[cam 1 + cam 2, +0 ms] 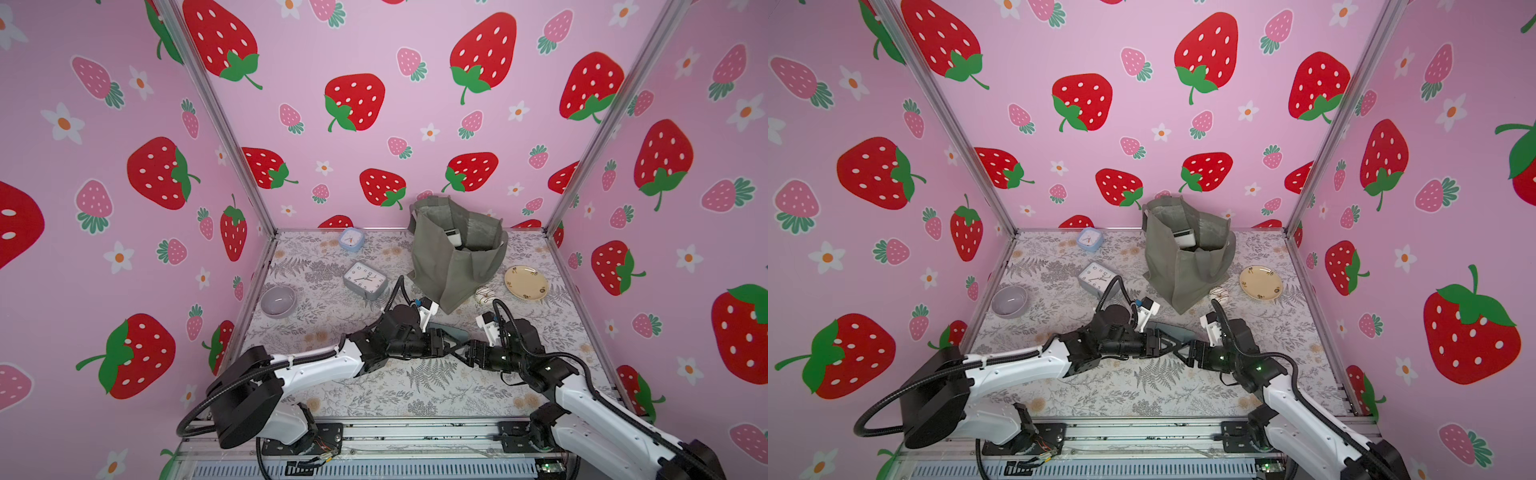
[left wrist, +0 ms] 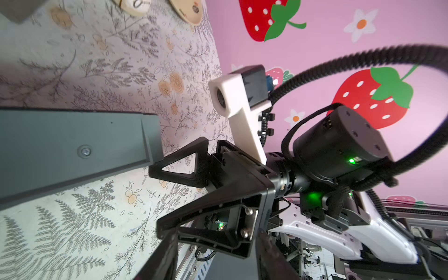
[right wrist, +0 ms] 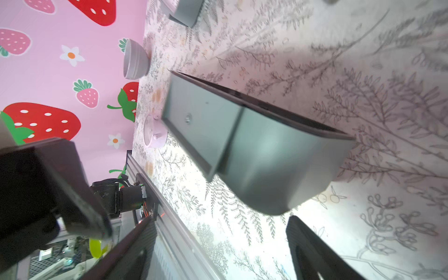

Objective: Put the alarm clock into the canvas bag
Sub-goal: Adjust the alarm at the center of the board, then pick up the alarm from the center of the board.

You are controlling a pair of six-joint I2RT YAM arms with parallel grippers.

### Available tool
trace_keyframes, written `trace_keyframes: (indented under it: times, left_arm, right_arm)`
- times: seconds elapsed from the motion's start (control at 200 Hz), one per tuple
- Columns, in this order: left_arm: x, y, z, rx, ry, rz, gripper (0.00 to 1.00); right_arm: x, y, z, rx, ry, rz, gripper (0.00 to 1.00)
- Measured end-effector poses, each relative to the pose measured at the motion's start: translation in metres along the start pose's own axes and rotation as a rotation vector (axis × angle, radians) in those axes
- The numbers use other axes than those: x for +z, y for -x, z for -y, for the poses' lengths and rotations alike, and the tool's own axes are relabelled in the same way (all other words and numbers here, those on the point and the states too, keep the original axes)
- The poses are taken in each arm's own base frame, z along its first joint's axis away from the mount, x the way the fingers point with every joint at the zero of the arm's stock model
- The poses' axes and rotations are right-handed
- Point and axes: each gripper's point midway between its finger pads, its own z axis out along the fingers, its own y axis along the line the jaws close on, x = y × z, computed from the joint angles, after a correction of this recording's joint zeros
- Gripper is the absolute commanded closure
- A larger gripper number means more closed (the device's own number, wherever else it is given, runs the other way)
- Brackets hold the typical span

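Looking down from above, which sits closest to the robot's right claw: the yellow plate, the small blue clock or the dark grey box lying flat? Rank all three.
From the right gripper, in a top view:
1. grey box, on the table right at its fingertips.
2. yellow plate, farther back on the right side, beside the bag.
3. small blue clock, at the table's back edge, on the left.

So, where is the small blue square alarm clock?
In both top views, the small blue square alarm clock sits by the back wall, left of the grey-green canvas bag.
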Motion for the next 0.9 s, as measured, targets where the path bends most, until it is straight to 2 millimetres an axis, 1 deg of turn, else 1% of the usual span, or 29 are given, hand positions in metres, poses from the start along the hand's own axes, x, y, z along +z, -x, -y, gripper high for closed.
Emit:
trace_keyframes:
  times: [0.08,0.17,0.235,0.285,0.385,0.43,0.49,0.525,0.56,0.645,0.705,0.771,0.811,0.896]
  left_arm:
    - [-0.017,0.013,0.006,0.028,0.003,0.050,0.42]
    - [-0.031,0.026,0.002,0.034,0.023,0.093,0.40]
    - [-0.040,0.032,-0.006,0.026,0.045,0.118,0.36]
    - [-0.047,0.035,-0.018,0.016,0.074,0.134,0.34]
    - [-0.057,0.033,-0.038,0.004,0.141,0.139,0.28]
    - [-0.060,0.030,-0.044,0.003,0.168,0.135,0.27]
    - [-0.064,0.029,-0.049,0.005,0.184,0.136,0.26]
    - [-0.067,0.027,-0.051,0.007,0.191,0.138,0.25]
    - [-0.069,0.026,-0.054,0.005,0.197,0.138,0.25]
    - [-0.076,0.019,-0.065,-0.008,0.215,0.140,0.25]
    - [-0.079,0.015,-0.072,-0.014,0.231,0.135,0.24]
    - [-0.082,0.013,-0.074,-0.014,0.239,0.134,0.23]
    - [-0.084,0.014,-0.074,-0.010,0.240,0.136,0.23]
    - [-0.088,0.013,-0.073,-0.005,0.231,0.137,0.23]
  right_arm:
    - [-0.012,0.015,-0.014,-0.070,-0.014,0.051,0.06]
    - [-0.022,0.036,-0.032,-0.162,-0.021,0.107,0.04]
    - [-0.025,0.051,-0.046,-0.245,-0.034,0.135,0.02]
    - [-0.026,0.060,-0.059,-0.317,-0.043,0.150,0.02]
    - [-0.025,0.074,-0.082,-0.489,-0.070,0.179,0.01]
    - [-0.022,0.079,-0.086,-0.566,-0.098,0.186,0.01]
    - [-0.014,0.081,-0.086,-0.659,-0.150,0.177,0.00]
    - [-0.008,0.081,-0.083,-0.709,-0.186,0.162,0.00]
    - [-0.001,0.080,-0.076,-0.753,-0.227,0.142,0.00]
    - [0.015,0.070,-0.054,-0.835,-0.308,0.047,0.00]
    - [0.023,0.062,-0.040,-0.869,-0.338,-0.023,0.00]
    - [0.030,0.056,-0.031,-0.895,-0.361,-0.091,0.00]
    - [0.033,0.055,-0.027,-0.906,-0.371,-0.123,0.00]
    - [0.041,0.058,-0.028,-0.928,-0.381,-0.159,0.00]
